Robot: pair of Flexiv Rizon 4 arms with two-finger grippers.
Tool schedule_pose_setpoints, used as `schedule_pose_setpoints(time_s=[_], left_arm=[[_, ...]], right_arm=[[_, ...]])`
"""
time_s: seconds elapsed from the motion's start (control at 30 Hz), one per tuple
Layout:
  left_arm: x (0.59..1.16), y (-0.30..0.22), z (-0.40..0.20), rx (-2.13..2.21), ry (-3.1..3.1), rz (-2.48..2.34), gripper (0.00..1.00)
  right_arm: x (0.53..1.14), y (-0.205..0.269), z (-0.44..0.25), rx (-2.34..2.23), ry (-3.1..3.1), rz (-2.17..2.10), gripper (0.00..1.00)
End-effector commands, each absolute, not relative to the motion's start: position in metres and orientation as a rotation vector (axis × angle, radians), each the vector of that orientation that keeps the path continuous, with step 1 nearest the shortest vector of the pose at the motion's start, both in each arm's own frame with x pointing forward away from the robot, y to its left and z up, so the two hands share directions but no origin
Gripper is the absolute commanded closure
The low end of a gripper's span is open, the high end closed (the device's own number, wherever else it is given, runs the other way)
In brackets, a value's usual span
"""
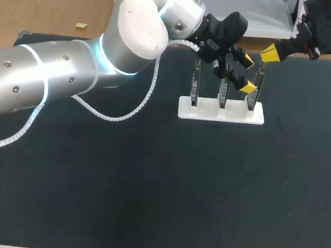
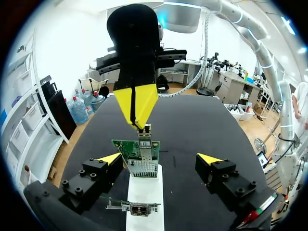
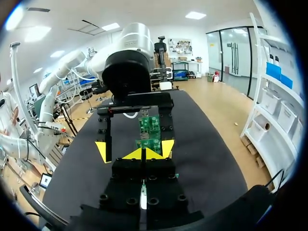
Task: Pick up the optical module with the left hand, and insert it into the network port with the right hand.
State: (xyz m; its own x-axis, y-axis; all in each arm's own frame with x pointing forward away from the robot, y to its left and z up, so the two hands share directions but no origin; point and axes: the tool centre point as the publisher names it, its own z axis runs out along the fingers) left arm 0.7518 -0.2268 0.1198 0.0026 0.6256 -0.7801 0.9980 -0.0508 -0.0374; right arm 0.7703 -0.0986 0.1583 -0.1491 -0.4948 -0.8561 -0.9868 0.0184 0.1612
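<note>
In the head view, the silver left arm (image 1: 53,85) crosses the dark surface (image 1: 148,192) from the left. Its left pincer (image 1: 248,74) hangs over a white holder block (image 1: 221,112) that carries three upright green circuit boards (image 1: 222,94). The black right arm (image 1: 327,28) enters at the far right corner, with the right pincer (image 1: 267,54) above the rightmost board. In the left wrist view, the left pincer is spread wide and flanks one board without touching it. The right pincer's tips are pressed together on the top of the small silver optical module (image 2: 144,131). The module stands upright, long axis vertical, with its lower end at the board's metal network port (image 2: 143,166). In the right wrist view, the right pincer's tips meet above the boards.
</note>
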Motion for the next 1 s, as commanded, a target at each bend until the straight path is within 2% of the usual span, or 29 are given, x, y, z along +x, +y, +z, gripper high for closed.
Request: schedule_pose_setpoints(time_s=[0.03,1.0], left_arm=[[0.754,-0.228,0.121,1.737,1.68,-0.871,0.0],[0.754,-0.228,0.121,1.737,1.68,-0.871,0.0]], right_arm=[[0.773,-0.098,0.155,-1.513,1.712,1.071,1.0],[0.766,-0.102,0.132,-1.514,1.767,1.092,1.0]])
